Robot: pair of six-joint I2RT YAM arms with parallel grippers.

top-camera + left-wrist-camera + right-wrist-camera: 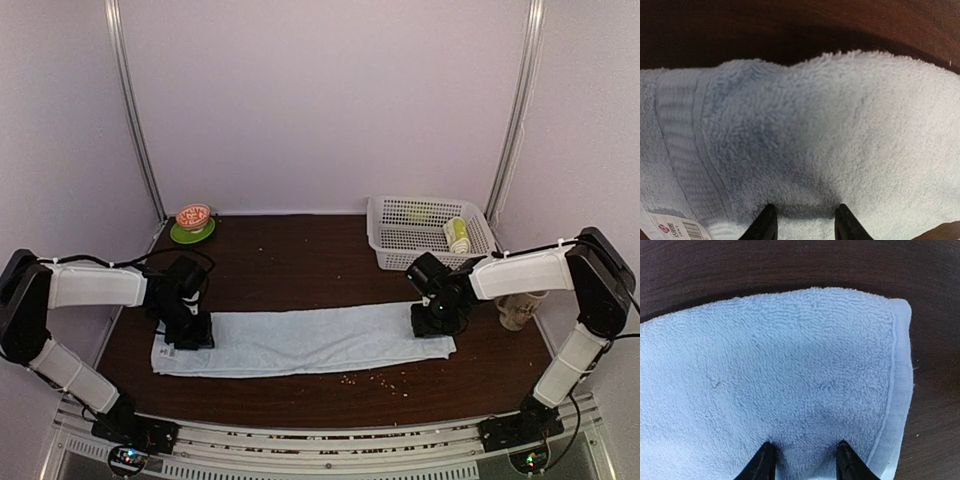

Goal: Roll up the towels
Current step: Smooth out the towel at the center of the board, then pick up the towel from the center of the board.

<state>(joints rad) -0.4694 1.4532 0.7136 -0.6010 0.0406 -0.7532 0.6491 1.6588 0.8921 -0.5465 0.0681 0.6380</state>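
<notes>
Both grippers down on the blue towel (300, 342), one at each end.

Towel lies flat, lengthwise across the table (300, 260). Left gripper (805, 225) and right gripper (805, 462) press into the pile, fingers parted, nothing pinched. A small container sits in the basket (395, 215).

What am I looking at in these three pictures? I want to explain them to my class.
Two white robot arms are bolted to a brown table. One picture looks down from above; the other two come from cameras on each wrist. A long pale-blue towel lies flat. The left tool and right tool each press on one end of it, fingers apart, so nothing is lifted. Behind stand a white basket and a bowl on a green plate.
</notes>
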